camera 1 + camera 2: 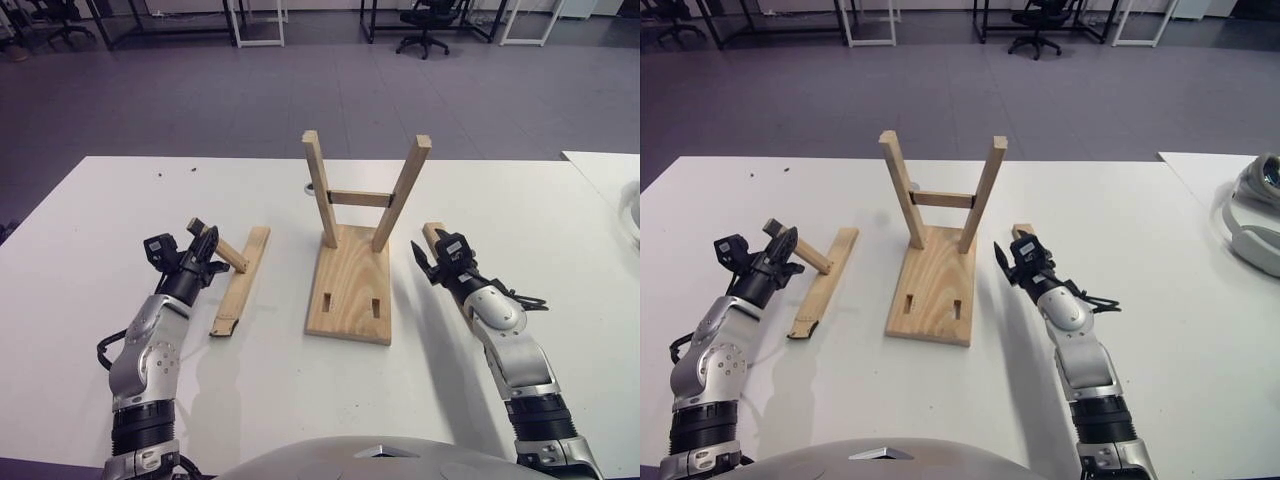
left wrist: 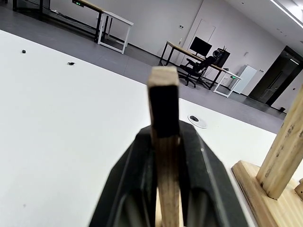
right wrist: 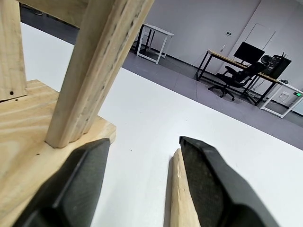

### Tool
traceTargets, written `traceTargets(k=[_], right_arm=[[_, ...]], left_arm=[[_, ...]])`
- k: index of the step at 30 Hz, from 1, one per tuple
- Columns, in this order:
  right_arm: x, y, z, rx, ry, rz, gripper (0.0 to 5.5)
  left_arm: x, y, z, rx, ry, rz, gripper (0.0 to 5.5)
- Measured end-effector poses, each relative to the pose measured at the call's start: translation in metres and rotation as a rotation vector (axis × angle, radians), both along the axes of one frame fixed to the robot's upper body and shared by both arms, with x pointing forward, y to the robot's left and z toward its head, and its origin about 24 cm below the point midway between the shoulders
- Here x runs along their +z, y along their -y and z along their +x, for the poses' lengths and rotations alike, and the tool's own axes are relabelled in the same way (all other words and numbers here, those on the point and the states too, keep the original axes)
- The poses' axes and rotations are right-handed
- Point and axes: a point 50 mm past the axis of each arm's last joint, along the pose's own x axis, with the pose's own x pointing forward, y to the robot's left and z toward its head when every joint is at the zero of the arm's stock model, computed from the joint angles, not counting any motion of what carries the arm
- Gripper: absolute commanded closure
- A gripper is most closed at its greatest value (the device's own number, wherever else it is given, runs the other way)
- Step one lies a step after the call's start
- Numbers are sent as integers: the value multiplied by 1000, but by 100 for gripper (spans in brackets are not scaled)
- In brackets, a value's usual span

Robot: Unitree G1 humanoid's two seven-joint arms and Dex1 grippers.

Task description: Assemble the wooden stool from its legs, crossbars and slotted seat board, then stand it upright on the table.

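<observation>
Seat board lies flat mid-table, w/ two legs + crossbar standing up in its far end. Left gripper: fingers clenched on short bar joined to a leg lying left of board. Right gripper: fingers released, spread above loose leg lying right of board.

seat board pale wood | table white | floor grey | left end effector black
</observation>
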Motion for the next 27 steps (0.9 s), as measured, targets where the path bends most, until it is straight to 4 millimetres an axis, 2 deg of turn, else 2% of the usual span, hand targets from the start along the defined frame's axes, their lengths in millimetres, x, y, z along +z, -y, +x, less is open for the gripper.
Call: traceTargets(k=[5,12,21,22,23,25,27], right_arm=[[0,-1,0,-1,1,2,276],[2,1,0,-19,27,-7,276],[3,-4,-1,20,55,-62,276],[3,-3,-1,21,59,-66,276],[3,-4,-1,23,63,-72,276],[3,-9,-1,40,73,-83,276],[2,-10,-1,42,76,-85,276]], left_arm=[[-2,5,7,-36,-4,144,511],[-9,6,8,-113,-8,314,511],[-13,10,9,-141,30,346,511],[-12,11,8,-144,32,343,474],[-9,12,7,-155,24,338,461],[-28,18,0,-214,-112,304,419],[-21,15,1,-239,-120,343,382]])
